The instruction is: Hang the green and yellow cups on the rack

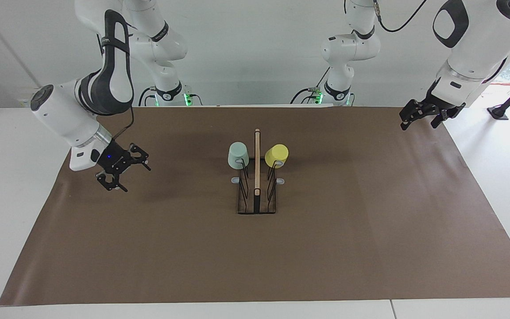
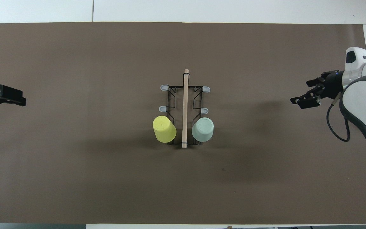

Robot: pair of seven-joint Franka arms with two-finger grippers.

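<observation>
Both cups, green cup (image 1: 238, 155) and yellow cup (image 1: 276, 155), hang on my rack (image 1: 257, 195); right gripper (image 1: 122, 173) and left gripper (image 1: 421, 116) gape empty above the mat's (image 1: 255, 266) ends.

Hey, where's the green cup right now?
The green cup hangs upside down on a prong of the rack, at its end nearest the robots, on the right arm's side of the wooden bar, with the yellow cup across the bar.
</observation>
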